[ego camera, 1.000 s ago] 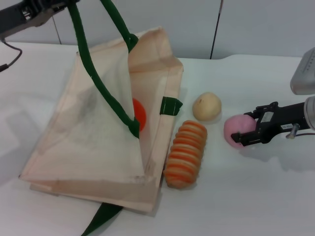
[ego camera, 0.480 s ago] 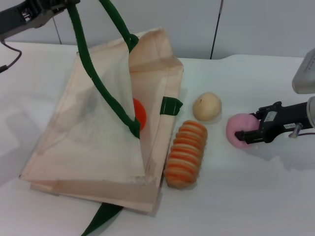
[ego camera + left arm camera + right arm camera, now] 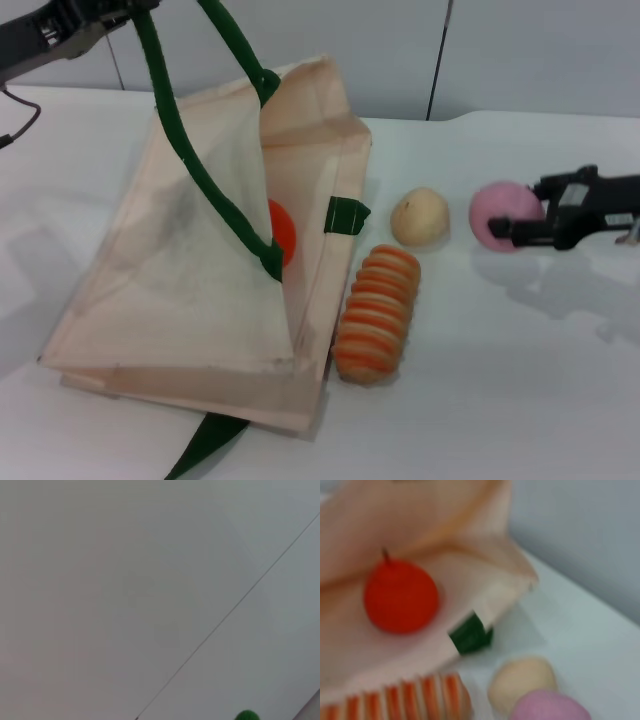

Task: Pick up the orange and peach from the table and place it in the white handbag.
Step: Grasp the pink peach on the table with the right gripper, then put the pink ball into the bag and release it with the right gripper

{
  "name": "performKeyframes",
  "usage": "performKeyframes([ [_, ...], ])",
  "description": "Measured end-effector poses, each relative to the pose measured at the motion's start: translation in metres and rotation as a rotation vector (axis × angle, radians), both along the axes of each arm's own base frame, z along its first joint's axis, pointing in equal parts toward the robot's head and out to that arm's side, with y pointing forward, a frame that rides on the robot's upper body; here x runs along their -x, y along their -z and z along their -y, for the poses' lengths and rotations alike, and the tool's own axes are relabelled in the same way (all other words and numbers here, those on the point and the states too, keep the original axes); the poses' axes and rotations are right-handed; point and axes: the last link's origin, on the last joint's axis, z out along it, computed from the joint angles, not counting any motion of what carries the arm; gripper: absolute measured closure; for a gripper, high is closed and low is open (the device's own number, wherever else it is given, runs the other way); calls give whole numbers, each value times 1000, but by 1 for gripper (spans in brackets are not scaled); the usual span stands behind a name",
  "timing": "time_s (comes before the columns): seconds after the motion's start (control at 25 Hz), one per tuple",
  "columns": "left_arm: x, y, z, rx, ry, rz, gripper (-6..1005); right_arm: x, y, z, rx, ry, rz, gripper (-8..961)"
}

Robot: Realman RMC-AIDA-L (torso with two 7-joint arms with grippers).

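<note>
The white handbag [image 3: 180, 290] lies on the table with its mouth held open. My left gripper [image 3: 112, 10] at the top left holds its green strap handle [image 3: 185, 150] up. The orange [image 3: 283, 228] sits inside the bag's mouth, and it also shows in the right wrist view [image 3: 400, 596]. My right gripper [image 3: 520, 215] at the right is shut on the pink peach [image 3: 495, 205] and holds it a little above the table. The peach shows in the right wrist view [image 3: 550, 707] too.
A pale beige potato-like ball [image 3: 420, 217] and an orange-and-cream striped oblong piece [image 3: 377, 312] lie between the bag and the peach. A second green strap [image 3: 205, 445] trails off the table's front edge. A grey wall stands behind the table.
My right gripper has lifted the peach off the table and carried it up and slightly right. The left gripper and the bag have not moved.
</note>
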Motion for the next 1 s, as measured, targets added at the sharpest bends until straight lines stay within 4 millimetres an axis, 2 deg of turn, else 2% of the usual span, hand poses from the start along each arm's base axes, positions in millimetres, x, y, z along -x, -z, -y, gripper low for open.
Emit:
performKeyframes([
  [0.12, 0, -1, 0, -2, 1, 2, 878, 12, -4, 0, 7, -46, -55, 371],
  [0.28, -3, 2, -2, 2, 8, 7, 878, 38, 8, -6, 37, -116, -104, 382],
  [0.52, -7, 5, -5, 10, 22, 14, 878, 90, 67, -20, 94, -223, -84, 381],
  [0.64, -13, 6, -8, 16, 37, 13, 878, 113, 89, -23, 115, -277, -47, 381],
  [0.76, -18, 7, -11, 22, 48, 8, 878, 137, 102, -20, 149, -342, -47, 381],
  [0.8, -19, 8, -12, 24, 49, 8, 878, 151, 108, -19, 164, -372, -46, 382],
  [0.84, -19, 9, -13, 26, 50, 7, 878, 151, 108, -19, 164, -372, -46, 382],
  [1.0, -22, 9, -14, 28, 57, 6, 878, 173, 118, -18, 181, -422, -40, 385],
])
